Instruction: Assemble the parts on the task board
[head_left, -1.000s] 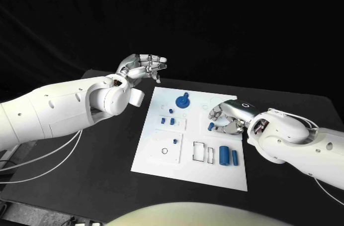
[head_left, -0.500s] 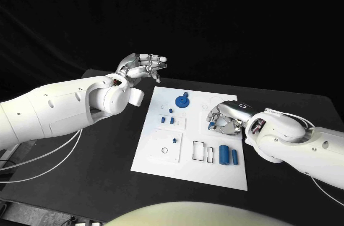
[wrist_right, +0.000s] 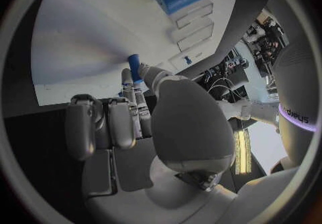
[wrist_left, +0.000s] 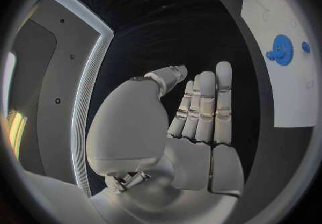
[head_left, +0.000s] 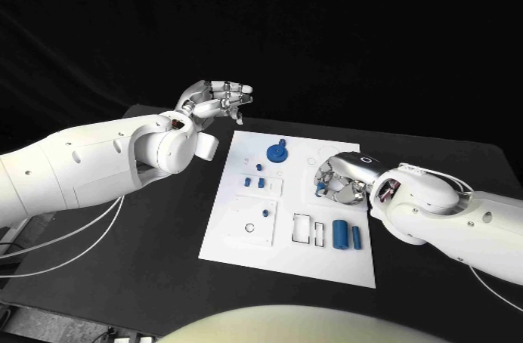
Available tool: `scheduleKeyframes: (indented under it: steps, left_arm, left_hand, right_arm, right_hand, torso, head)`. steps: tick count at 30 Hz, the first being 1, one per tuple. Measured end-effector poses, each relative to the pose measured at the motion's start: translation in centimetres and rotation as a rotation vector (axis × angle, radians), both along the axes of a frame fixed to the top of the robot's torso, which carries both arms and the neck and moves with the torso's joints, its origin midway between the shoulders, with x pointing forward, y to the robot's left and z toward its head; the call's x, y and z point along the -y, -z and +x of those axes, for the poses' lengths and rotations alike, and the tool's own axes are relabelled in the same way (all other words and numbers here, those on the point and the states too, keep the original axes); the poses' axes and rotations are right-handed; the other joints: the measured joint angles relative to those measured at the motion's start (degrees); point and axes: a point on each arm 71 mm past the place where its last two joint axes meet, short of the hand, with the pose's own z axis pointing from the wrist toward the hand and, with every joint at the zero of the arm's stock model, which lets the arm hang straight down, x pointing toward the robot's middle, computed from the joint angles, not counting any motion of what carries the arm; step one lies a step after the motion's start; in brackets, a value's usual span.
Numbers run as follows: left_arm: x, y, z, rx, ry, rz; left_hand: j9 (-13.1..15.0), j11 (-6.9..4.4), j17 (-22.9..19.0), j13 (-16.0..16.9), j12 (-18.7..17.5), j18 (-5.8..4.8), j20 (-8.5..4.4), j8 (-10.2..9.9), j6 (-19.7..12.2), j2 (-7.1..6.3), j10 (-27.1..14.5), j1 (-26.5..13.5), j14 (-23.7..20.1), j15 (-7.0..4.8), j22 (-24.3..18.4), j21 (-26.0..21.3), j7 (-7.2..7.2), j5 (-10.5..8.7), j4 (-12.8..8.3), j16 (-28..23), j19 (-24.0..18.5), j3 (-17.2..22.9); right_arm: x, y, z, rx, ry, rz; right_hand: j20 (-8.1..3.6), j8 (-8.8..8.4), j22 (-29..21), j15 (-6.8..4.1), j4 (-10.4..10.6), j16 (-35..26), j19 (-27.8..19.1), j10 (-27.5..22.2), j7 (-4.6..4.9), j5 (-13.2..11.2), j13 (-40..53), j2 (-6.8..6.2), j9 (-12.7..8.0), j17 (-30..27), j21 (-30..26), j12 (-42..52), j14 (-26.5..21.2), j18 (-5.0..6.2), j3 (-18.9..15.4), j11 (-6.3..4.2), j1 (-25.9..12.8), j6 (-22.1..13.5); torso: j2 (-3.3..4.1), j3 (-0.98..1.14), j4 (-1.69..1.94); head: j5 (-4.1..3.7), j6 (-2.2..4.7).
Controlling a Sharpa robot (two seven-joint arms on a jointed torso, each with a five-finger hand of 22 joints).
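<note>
The right hand (head_left: 340,183) is low over the right side of the task board (head_left: 249,241), its fingers curled around a small blue part (wrist_right: 134,66) pinched at the fingertips. The left hand (head_left: 218,100) is raised past the board's far left corner, fingers apart and holding nothing. On the board lie a blue gear (head_left: 279,155) near the far edge, small blue pieces mid-board, and two blue cylinders (head_left: 348,235) side by side — near the right edge.

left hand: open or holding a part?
Open, holding nothing. The left hand has its fingers extended and its palm bare in the left wrist view; in the head view it hovers off the task board, beyond its far left corner.
</note>
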Motion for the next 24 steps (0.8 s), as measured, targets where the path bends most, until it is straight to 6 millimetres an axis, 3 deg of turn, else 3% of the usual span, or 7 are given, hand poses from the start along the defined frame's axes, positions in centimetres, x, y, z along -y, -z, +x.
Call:
scheduleKeyframes:
  steps: [12,22,24]
  left_arm:
    - [0.0,0.0,0.0,-0.001,-0.001,0.001]
    - [-0.1,0.1,0.1,-0.001,-0.005,0.003]
    - [-0.1,0.1,0.2,-0.001,-0.006,0.003]
  left_hand:
    - [0.0,0.00,0.0,0.0,0.0,0.00,0.00,0.0,0.0,0.00,0.0,0.0,0.0,0.00,0.0,0.0,0.00,0.00,0.0,0.0,0.0,0.0]
    - [0.0,0.00,0.0,0.0,0.0,0.00,0.00,0.0,0.0,0.00,0.0,0.0,0.0,0.00,0.0,0.0,0.00,0.00,0.0,0.0,0.0,0.0]
    - [0.0,0.00,0.0,0.0,0.0,0.00,0.00,0.0,0.0,0.00,0.0,0.0,0.0,0.00,0.0,0.0,0.00,0.00,0.0,0.0,0.0,0.0]
  right_arm:
    - [0.1,-0.1,-0.7,0.024,-0.003,0.012]
    - [-0.6,-3.1,-2.2,0.098,-0.031,0.093]
    - [-1.0,-3.5,-2.6,0.109,-0.043,0.112]
  right_hand:
    - [-0.40,1.62,0.0,-0.44,-1.0,0.6,0.0,2.2,-0.57,-0.7,0.5,-0.33,1.1,0.8,2.2,-0.5,0.0,0.00,2.0,-0.81,-0.3,2.0]
    - [-0.61,1.83,0.0,-0.42,-1.2,0.6,-0.2,2.8,-0.75,-0.8,0.8,-0.63,1.2,1.0,2.6,-0.2,0.0,0.00,2.2,-0.90,-0.6,2.2]
    - [-0.61,1.83,0.0,-0.42,-1.4,0.7,-0.2,2.8,-0.75,-0.8,0.7,-0.63,1.3,1.1,3.0,-0.2,0.0,-0.66,2.4,-0.90,-0.6,2.2]
  torso:
    - [-0.07,-0.03,0.00]
    - [-0.18,-0.02,-0.04]
    - [-0.20,-0.02,-0.04]
  head:
    - [0.08,-0.19]
    - [0.02,0.07]
    - [0.02,0.12]
